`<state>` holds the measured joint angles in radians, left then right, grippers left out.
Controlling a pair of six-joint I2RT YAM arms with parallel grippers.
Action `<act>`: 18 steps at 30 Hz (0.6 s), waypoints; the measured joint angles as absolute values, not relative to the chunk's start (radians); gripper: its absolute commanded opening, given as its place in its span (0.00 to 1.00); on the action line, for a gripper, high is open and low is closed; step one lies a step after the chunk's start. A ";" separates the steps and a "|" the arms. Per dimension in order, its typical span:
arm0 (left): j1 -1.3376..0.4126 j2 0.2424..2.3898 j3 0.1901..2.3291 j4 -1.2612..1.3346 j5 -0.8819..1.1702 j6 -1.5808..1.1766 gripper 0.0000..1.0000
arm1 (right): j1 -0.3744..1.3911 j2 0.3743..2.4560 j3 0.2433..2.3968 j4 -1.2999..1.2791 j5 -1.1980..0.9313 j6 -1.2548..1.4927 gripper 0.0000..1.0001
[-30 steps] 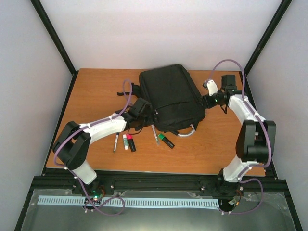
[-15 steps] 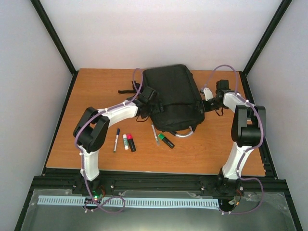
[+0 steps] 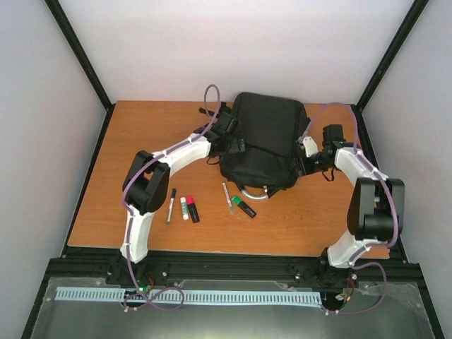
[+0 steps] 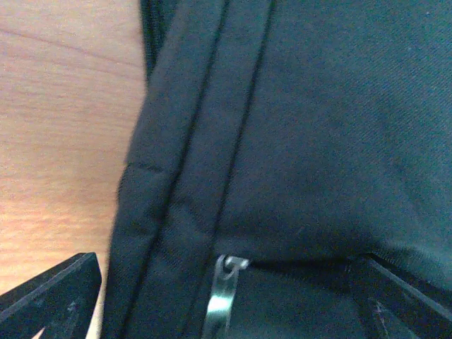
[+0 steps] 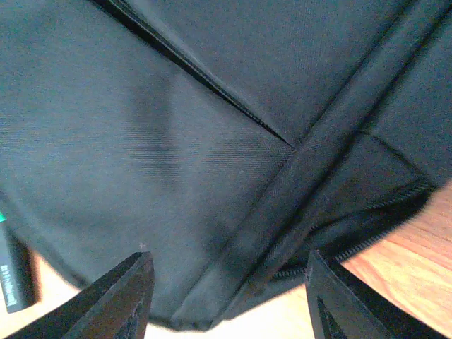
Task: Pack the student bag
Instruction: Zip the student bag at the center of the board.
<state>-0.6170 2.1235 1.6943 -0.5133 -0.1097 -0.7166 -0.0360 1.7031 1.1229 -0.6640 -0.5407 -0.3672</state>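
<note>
The student bag (image 3: 261, 141) is a large black backpack at the back middle of the table, lying flat, with its grey handle loop (image 3: 251, 192) at the near edge. My left gripper (image 3: 229, 138) is against the bag's left side. In the left wrist view the gripper (image 4: 226, 282) is open, its jaws wide apart around black fabric (image 4: 318, 141) and a silver zip pull (image 4: 222, 296). My right gripper (image 3: 300, 166) is at the bag's right near corner. In the right wrist view it (image 5: 229, 282) is open, with the bag's seam and zip (image 5: 296, 212) between its jaws.
Loose on the table in front of the bag lie a blue-capped pen (image 3: 171, 205), a white and green glue stick (image 3: 184, 207), a black and red marker (image 3: 192, 210), a thin pen (image 3: 227, 197) and a green highlighter (image 3: 244, 206). The highlighter also shows in the right wrist view (image 5: 10, 275).
The left arm has reached farther back and right along the bag's left side. The bag has turned clockwise, its top end swinging right. The right gripper has come slightly nearer at the bag's right corner.
</note>
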 measured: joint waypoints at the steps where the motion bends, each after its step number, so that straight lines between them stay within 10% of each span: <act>1: -0.617 2.112 1.691 -0.527 -0.123 -0.718 1.00 | -0.036 1.667 1.116 -0.670 -0.526 -0.364 0.60; 18: -0.625 1.665 1.106 -0.331 0.086 -1.019 0.69 | 0.253 1.323 0.931 -0.781 -0.438 -0.384 0.48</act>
<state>-0.6254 1.6653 1.1065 -0.3313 0.0864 -1.0195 0.2535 1.3228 0.9314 -0.7807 -0.4377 -0.3843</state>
